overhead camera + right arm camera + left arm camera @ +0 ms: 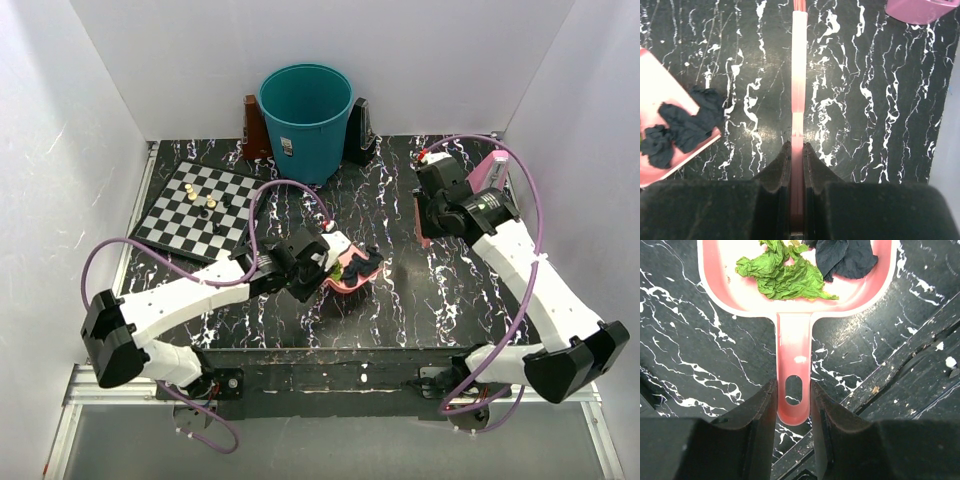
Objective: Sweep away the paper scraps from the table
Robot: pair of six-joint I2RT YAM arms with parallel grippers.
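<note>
My left gripper (793,392) is shut on the handle of a pink dustpan (795,347), which is held above the black marble-veined table (700,355). In the pan are paper scraps: a crumpled green wad (785,275) and dark blue wads (845,257). From above, the left gripper (315,270) and the dustpan (352,272) are near the table's middle. My right gripper (797,147) is shut on a thin pink brush handle (798,60), seen edge-on. In that view the dustpan's corner (660,95) holds dark blue scraps (685,127). From above, the right gripper (432,208) is at the right of the table.
A teal bin (305,110) stands at the back middle, with a brown and a black object beside it. A chessboard (195,210) with small chess pieces (203,197) lies at the back left. A pink-purple object (495,170) sits at the back right, also in the right wrist view (920,10). White walls enclose the table.
</note>
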